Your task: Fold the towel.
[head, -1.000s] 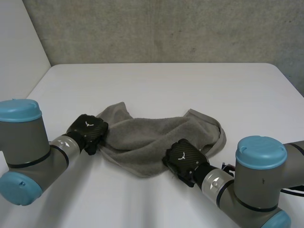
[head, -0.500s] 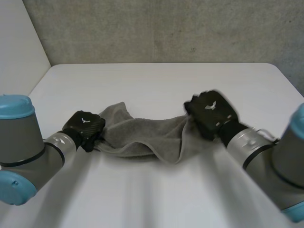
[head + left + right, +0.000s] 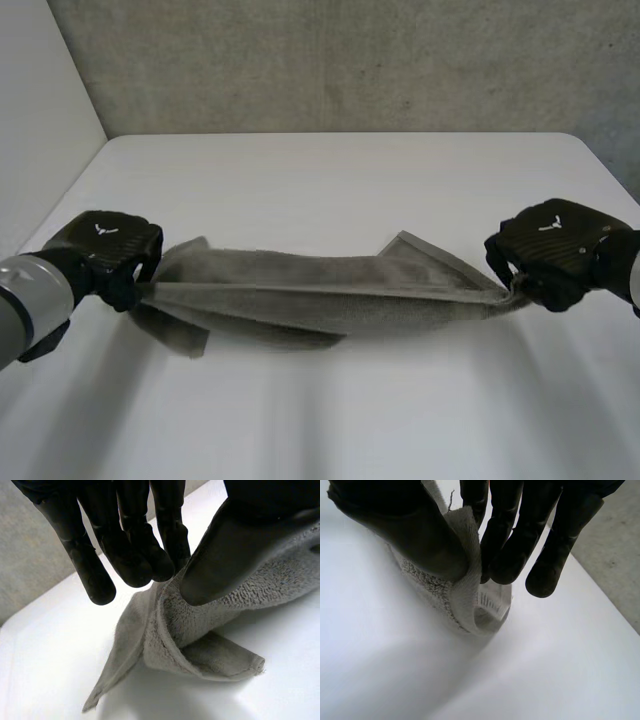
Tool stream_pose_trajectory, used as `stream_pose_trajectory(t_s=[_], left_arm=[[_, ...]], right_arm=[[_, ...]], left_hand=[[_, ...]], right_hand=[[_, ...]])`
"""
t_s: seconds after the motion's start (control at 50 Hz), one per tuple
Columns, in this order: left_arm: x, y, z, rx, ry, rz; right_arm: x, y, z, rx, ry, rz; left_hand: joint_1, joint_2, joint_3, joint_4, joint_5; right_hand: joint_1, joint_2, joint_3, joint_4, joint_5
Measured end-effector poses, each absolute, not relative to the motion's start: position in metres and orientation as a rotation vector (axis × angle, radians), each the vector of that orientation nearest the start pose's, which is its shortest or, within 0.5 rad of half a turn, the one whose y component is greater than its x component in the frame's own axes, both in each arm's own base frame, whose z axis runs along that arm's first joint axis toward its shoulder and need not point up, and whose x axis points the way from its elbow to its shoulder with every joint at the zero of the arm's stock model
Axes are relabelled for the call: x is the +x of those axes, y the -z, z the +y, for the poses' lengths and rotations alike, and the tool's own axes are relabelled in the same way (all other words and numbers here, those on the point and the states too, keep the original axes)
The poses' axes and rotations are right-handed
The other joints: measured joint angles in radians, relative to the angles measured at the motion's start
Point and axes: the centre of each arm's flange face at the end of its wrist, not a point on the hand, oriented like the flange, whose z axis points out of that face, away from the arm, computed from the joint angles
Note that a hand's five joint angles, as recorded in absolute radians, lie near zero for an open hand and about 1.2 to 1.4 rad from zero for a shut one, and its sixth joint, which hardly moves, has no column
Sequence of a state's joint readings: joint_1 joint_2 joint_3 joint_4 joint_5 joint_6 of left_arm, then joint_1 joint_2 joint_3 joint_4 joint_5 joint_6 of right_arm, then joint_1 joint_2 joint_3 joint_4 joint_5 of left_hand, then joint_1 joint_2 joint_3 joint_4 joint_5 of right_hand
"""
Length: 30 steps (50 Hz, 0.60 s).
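Note:
A grey towel (image 3: 320, 295) is stretched in a long band above the white table (image 3: 330, 180), held at both ends. My left hand (image 3: 105, 252) pinches the towel's left end between its thumb (image 3: 235, 550) and fingers (image 3: 130, 550); a loose corner of the towel (image 3: 200, 650) hangs down beneath that grip. At the opposite end my right hand (image 3: 555, 252) pinches the towel (image 3: 457, 590) between its thumb (image 3: 405, 530) and fingers (image 3: 520, 540). A small white label (image 3: 492, 600) hangs from the towel's right end.
A grey concrete wall (image 3: 340, 60) stands behind the table's far edge. A pale wall (image 3: 35, 110) borders the table on the left. Bare tabletop lies in front of and behind the towel.
My right hand closed on the towel's right end and swung out to the right. My left hand moved left with its end. The crumpled towel is now pulled taut and lifted.

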State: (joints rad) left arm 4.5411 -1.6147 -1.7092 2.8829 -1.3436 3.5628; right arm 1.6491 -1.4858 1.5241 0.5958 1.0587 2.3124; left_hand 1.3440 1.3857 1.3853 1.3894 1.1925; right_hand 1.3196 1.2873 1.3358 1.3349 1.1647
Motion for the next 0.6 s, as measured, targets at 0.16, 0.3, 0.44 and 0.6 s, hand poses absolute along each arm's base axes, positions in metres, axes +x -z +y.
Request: stream_pose_trajectory(t_s=[0.16, 0.3, 0.44, 0.6], left_arm=[[-0.201, -0.245, -0.249, 1.007, 1.710, 2.541], [-0.231, -0.288, -0.308, 0.985, 1.966, 2.313], [-0.251, -0.380, -0.331, 0.739, 2.427, 1.915], [-0.247, -0.428, -0.312, 0.573, 2.688, 1.733]], right_arm=[[0.206, -0.268, -0.248, -1.463, 1.609, 2.120], [0.235, -0.312, -0.300, -1.154, 2.096, 1.824], [0.234, -0.412, -0.306, -0.717, 2.521, 1.317], [0.232, -0.431, -0.290, -0.686, 2.442, 1.275]], left_hand=[[0.000, 0.001, 0.002, 0.000, 0.000], [0.000, 0.001, 0.002, 0.000, 0.000], [0.000, 0.001, 0.002, 0.000, 0.000], [0.000, -0.005, -0.005, -0.010, 0.000]], right_hand=[[0.004, 0.014, 0.000, 0.000, 0.000], [0.004, 0.014, 0.002, 0.000, 0.000], [0.005, 0.019, 0.003, 0.000, 0.000], [0.006, 0.019, 0.004, 0.000, 0.004]])
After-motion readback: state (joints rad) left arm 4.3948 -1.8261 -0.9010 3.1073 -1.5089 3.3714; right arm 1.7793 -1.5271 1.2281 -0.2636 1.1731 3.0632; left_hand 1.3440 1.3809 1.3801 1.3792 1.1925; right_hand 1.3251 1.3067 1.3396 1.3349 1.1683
